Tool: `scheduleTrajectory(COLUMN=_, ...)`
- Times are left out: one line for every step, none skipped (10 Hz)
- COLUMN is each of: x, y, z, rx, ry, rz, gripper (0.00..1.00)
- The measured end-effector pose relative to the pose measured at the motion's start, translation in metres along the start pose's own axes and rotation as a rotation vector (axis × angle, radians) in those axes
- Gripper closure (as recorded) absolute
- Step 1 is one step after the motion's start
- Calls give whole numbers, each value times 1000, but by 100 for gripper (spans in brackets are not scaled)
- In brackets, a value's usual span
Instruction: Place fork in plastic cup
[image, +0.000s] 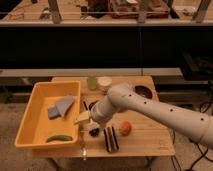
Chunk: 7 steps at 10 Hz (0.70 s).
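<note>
Camera view (the only view).

- Wooden table (150, 142), seen from the front and slightly above.
- White arm (160, 112) reaches in from the right across the table middle.
- Gripper (90, 125) is well above the table's left-centre, just beside the right wall of the yellow bin (37, 127). Its jaws stand wide, and nothing can be made out between them.
- A pale yellow wedge (82, 118) sits at the gripper's bin side. Cannot tell whether it belongs to the gripper or is a separate thing.
- Fork (84, 148): a thin pale sliver at the table's front edge, just in front of the gripper and near the bin's front right corner. It lies roughly front to back. Contact with the gripper not discernible.
- Plastic cup (92, 83): upright at the back of the table, well apart from the fork. White tub (104, 83) is just beside it on the right.
- Dark bowl (143, 91): back right, behind the arm.
- Orange fruit (125, 128): front centre, under the arm.
- Dark brush (111, 138): near the front edge, between fruit and fork.
- In the bin: a blue-grey cloth (60, 106) toward the back right and a green pod (58, 138) at the front.
</note>
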Motion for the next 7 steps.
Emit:
scheduleTrajectory(x=-4, y=-1, z=4, rx=-25, ry=5, rz=-2, gripper=20)
scheduleTrajectory(x=-10, y=1, z=7, rx=-59, ry=11, rz=0, gripper=20)
scheduleTrajectory(x=-13, y=4, z=9, rx=-81, ry=15, rz=4, gripper=21)
scheduleTrajectory(x=-16, y=9, z=11, rx=-117, ry=22, rz=15, gripper=27)
scheduleTrajectory(x=-19, y=11, z=13, rx=-136, ry=25, rz=22, gripper=37)
scheduleTrajectory(x=-22, y=20, z=14, rx=-151, ry=29, rz=42, gripper=46)
scheduleTrajectory(x=-24, y=26, z=16, rx=-154, ry=29, rz=56, gripper=47)
